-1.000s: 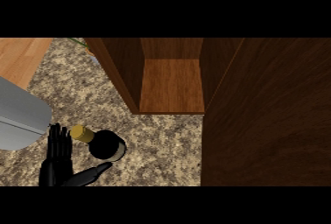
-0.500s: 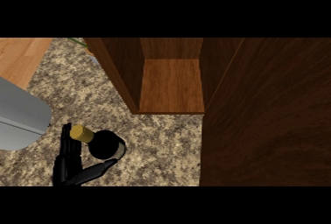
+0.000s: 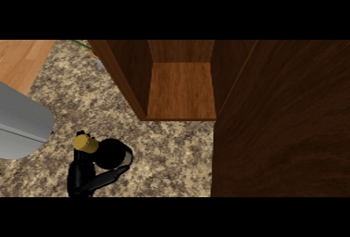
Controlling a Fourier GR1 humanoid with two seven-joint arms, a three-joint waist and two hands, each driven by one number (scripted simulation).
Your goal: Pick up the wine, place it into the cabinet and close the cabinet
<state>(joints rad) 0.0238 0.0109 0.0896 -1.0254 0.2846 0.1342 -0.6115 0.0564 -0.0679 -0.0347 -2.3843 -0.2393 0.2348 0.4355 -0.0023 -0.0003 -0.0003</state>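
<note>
Dark wine bottle with gold cap (image 3: 111, 155) stands near-left on speckled granite counter (image 3: 171, 155). Black left hand (image 3: 79, 176) has slid in; fingers and thumb now close around it. Lift toward open wooden cabinet (image 3: 181, 92) likely next.

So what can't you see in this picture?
All in the head view:
- Wine bottle: seen from above, so its label and base are hidden; the left hand covers one side.
- Whether that hand holds the bottle yet: cannot tell.
- Right hand: outside the picture.
- Grey object: cut off by the left edge, so it is unclear what it is.
- Cabinet: its back runs past the top edge; its door is cut by the right edge.
</note>
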